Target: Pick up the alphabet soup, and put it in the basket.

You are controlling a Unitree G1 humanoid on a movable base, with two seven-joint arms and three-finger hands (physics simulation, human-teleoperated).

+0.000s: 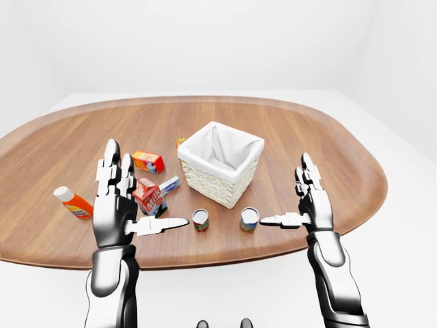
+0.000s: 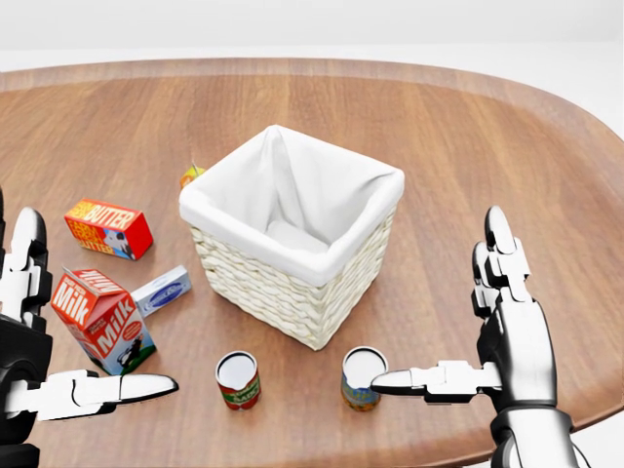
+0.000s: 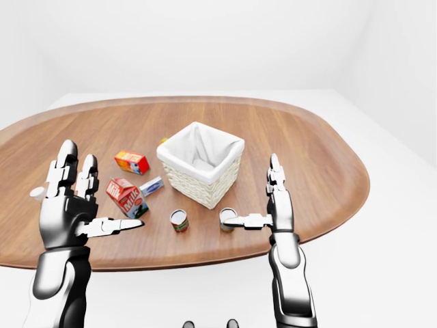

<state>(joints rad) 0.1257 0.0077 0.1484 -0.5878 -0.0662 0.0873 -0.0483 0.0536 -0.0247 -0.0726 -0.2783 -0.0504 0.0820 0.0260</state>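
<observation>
Alphabet soup [image 2: 363, 378], small cylindrical tin w/ pale lid, is seen on oval wood-grain table [image 2: 487, 127], near woven cloth-lined basket [image 2: 292, 234]. Left hand [image 1: 116, 205] & right hand [image 2: 507, 331] are splayed, nothing gripped. Orange bottle [image 1: 74, 203] is shown best in left-eye view.

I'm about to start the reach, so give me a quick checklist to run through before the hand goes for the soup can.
1. Both hands empty: ok, left hand and right hand are open.
2. Which can is alphabet soup: cannot tell; red-labelled can and blue-labelled can both stand upright.
3. Basket open and upright: ok.
4. Space around the cans: ok, milk carton stands apart.
5. Right hand near a can: ok, its thumb overlaps the blue-labelled can in the head view.
</observation>
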